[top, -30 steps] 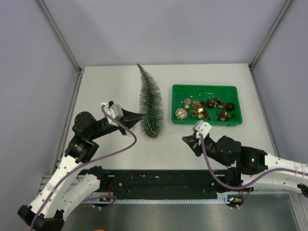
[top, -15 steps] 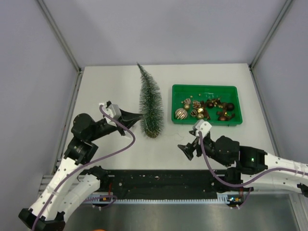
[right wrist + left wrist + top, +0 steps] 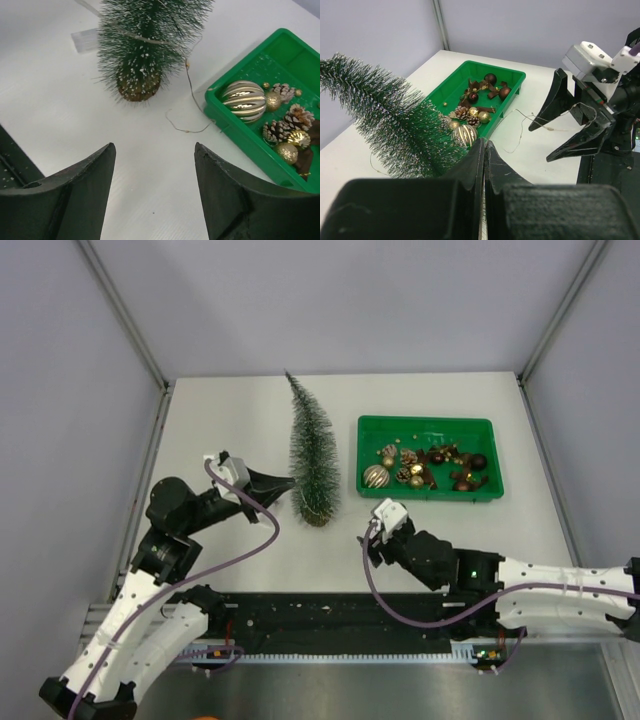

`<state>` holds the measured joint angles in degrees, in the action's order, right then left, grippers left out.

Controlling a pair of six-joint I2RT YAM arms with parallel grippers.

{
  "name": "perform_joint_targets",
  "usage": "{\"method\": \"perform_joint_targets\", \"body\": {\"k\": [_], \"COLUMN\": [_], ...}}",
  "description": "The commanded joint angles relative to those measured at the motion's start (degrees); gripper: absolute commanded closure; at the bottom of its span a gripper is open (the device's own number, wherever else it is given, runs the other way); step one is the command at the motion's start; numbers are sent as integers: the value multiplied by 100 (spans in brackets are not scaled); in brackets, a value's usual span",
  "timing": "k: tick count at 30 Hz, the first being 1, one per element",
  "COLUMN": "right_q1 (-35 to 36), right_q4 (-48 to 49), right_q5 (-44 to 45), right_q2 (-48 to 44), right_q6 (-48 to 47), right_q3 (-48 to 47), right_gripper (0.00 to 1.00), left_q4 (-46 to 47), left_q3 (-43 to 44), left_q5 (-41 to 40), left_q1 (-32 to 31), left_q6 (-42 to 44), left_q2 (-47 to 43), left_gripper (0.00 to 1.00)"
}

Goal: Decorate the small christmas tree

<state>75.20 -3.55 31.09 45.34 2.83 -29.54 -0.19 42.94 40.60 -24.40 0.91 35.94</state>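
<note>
- The right gripper [image 3: 371,541] is now standing with its jaws apart; a second ago they were together, so it has just let go or is readying for a pick. Nothing is showing between them.
- That arm is also stretching lower and further left than before, bringing the jaws nearer the foot of the small christmas tree [image 3: 312,455].
- The tree is sitting left of the green tray [image 3: 425,422] on the surface [image 3: 230,420], unmoved; it is standing upright on its base.
- A thin light string [image 3: 190,90] is trailing from the bristles across to the tray edge.
- The left gripper [image 3: 291,480] is keeping its jaws together, tips in the lower bristles; whether they are pinching the wire I cannot tell.
- The ornaments, including the gold striped ball [image 3: 243,100], are lying in the tray, so decorating is looking barely begun.
</note>
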Motion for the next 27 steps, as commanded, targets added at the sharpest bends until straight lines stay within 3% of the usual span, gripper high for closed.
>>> {"method": "perform_joint_targets", "body": {"k": [1,6,13,22,25,27], "right_q1": [-66,-137,-137,-155,-312,-313], "right_q4": [1452,1718,1454,2191,2263,2158], "right_q5": [889,969,960,837,487,345], "right_q2": [45,-209,-702,-53,141,186], "right_q6": [-520,-486,-327,-678,-670,-635], "right_q3": [237,484,660,581,476,405], "right_gripper": [36,41,36,39,55,73], "left_q4": [106,98,98,115,98,71], "left_q3": [-40,-66,-110,-128,-119,-102], "left_q5": [-17,-8,9,36,36,36], "left_q1": [41,67,85,102,103,111], "left_q6": [-73,-73,-73,-240,-249,-249], "left_q2": [-114,-140,-167,-175,-176,-184], "left_gripper": [100,100,100,100,100,100]}}
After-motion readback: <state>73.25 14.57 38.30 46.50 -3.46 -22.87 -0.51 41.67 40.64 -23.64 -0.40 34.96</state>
